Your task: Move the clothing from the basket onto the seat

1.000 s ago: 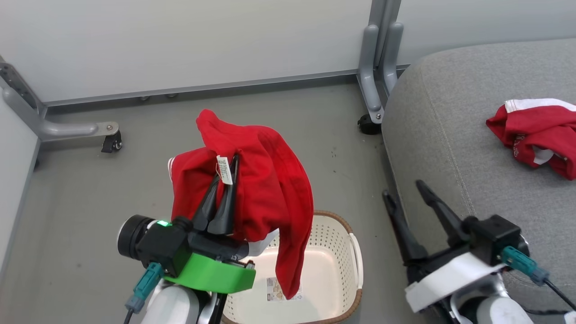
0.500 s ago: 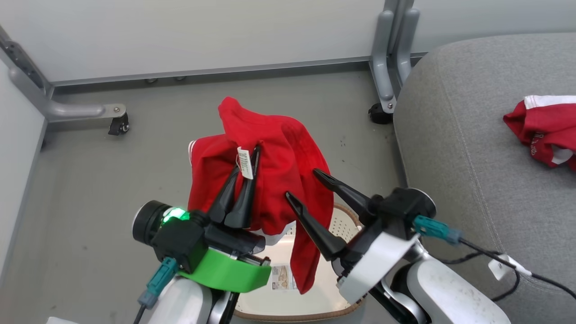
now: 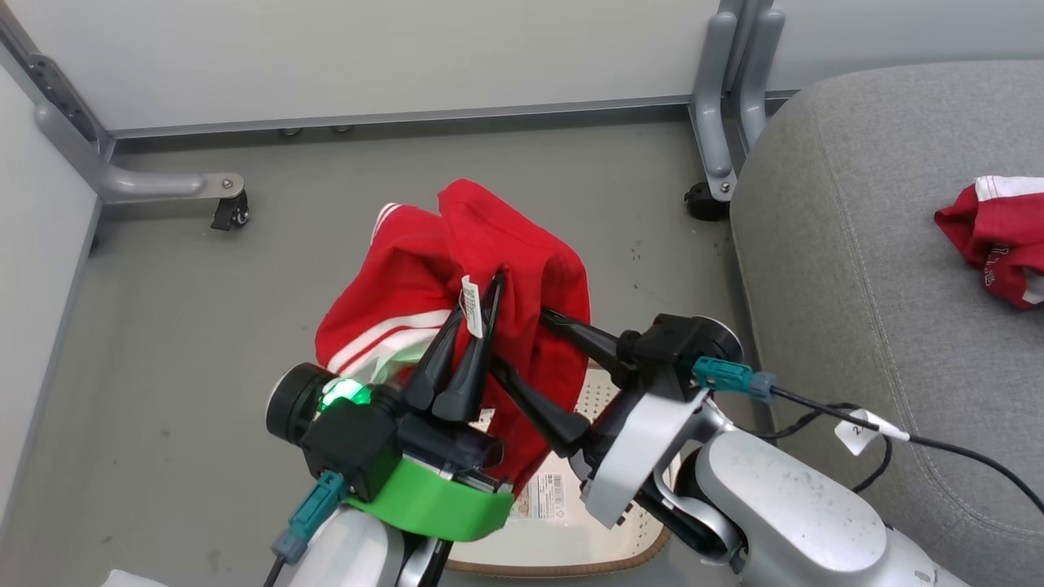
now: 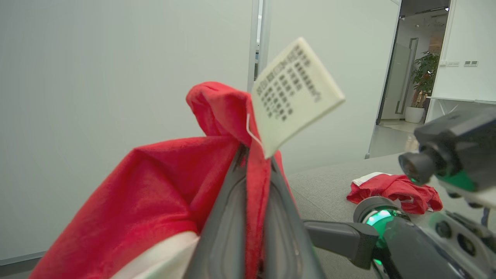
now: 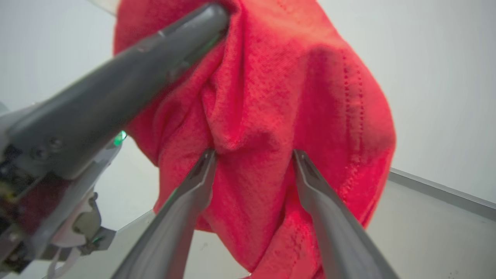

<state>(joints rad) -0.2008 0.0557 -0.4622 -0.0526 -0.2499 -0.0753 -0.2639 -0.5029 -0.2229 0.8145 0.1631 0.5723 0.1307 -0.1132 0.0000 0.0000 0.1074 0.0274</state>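
Observation:
My left gripper [image 3: 479,297] is shut on a red garment [image 3: 514,244] with white stripes, held up above the basket [image 3: 594,393]. In the left wrist view the fabric [image 4: 162,201] is pinched between the jaws, and its white tag [image 4: 294,91] sticks up. My right gripper [image 3: 519,338] is open, its fingertips pressed against the hanging cloth from the right. The right wrist view shows the red cloth [image 5: 271,97] bulging between that gripper's [image 5: 254,155] spread fingers. A second red garment [image 3: 991,236] lies on the grey seat [image 3: 856,244] at the right.
The basket stands on the grey floor [image 3: 188,350] beside the seat's left edge, with a label sticker [image 3: 545,496] inside. Grey partition feet with castors [image 3: 230,214] stand along the white back wall, one [image 3: 703,200] close to the seat's corner.
My right gripper has swung left from beside the seat to the hanging garment, staying open. The left gripper keeps its hold on the cloth. The head camera has shifted.

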